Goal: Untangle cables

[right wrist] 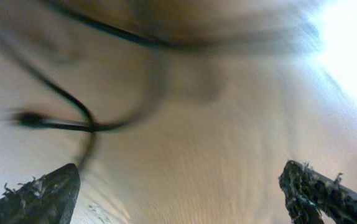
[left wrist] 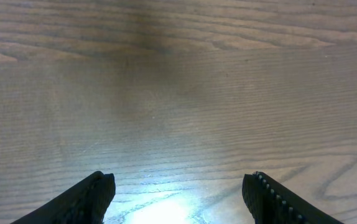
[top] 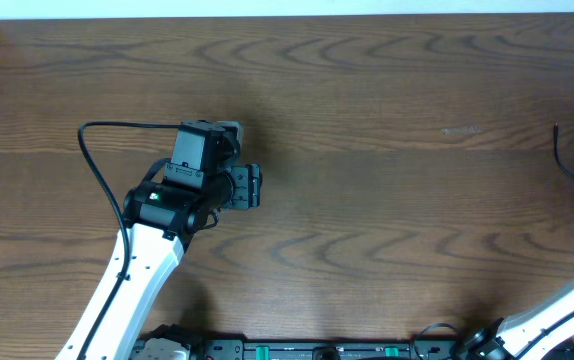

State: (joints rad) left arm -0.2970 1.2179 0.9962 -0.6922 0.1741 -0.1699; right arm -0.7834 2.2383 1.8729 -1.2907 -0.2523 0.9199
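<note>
Near the counter's (top: 367, 100) right edge, thin black cables (right wrist: 60, 124) lie loose, blurred in the right wrist view. They sit just ahead and to the left of the right end effector (right wrist: 178, 196), whose fingers stand wide apart and grip nothing. Well apart from the cables, the left end effector (left wrist: 178, 196) is also spread over bare wood.

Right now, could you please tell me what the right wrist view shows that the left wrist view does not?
Only the right wrist view shows cables: blurred thin black strands looping at the upper left, one ending in a small plug, ahead of the open right pincer. Only the left wrist view shows the left pincer, open over bare wood with no cable in sight. Both share the wooden table and pincer fingers spread wide, gripping nothing.
</note>
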